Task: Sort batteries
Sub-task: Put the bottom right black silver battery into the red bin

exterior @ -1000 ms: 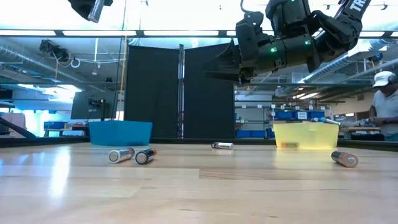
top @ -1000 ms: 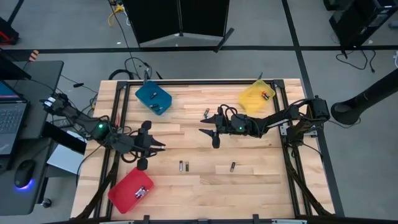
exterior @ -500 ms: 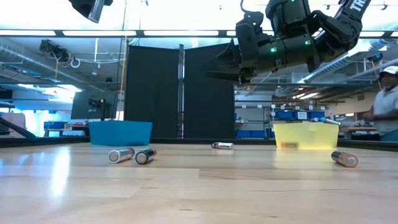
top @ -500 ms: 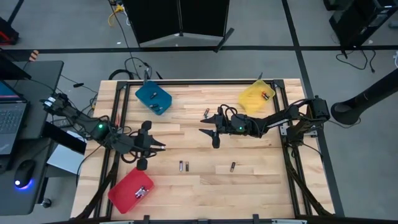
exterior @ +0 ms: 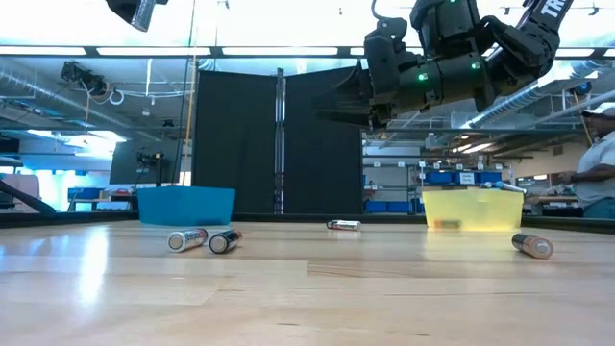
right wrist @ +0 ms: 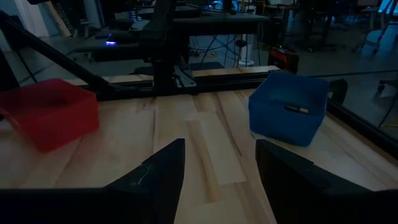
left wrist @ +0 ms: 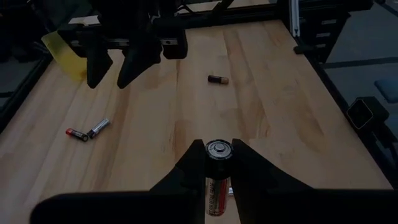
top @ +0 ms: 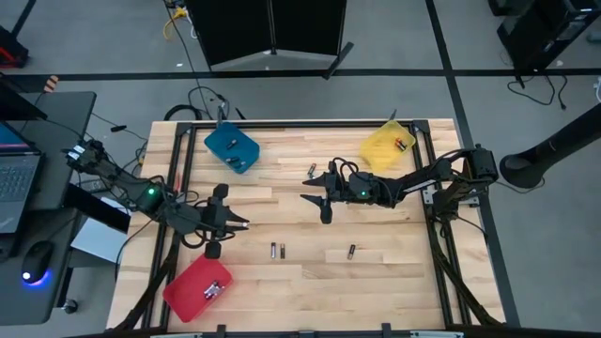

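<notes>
My left gripper (top: 238, 223) hangs above the table's left part, shut on a battery (left wrist: 218, 163) with a silvery end. In the low view the left gripper (exterior: 142, 12) shows at the top left, well above the wood. My right gripper (top: 315, 199) stands open above the table's middle, with nothing between its fingers (right wrist: 163, 171). Two batteries (top: 277, 250) lie side by side on their long sides near the table's middle. Another battery (top: 351, 251) lies to their right, and one more battery (top: 311, 172) lies farther back. My left gripper pinches the battery between its two fingers, which grip across the battery near its upper end. Its silvery end cap (left wrist: 219, 149) faces up between the fingertips. The fingers slant down toward the table's right. The battery is lifted clear of the table.
A blue tray (top: 231, 148) stands at the far left with a battery (right wrist: 296, 109) in it. A yellow tray (top: 387, 145) stands at the far right and a red tray (top: 198, 286) at the near left, both with batteries. A person (exterior: 598, 173) shows beyond the table.
</notes>
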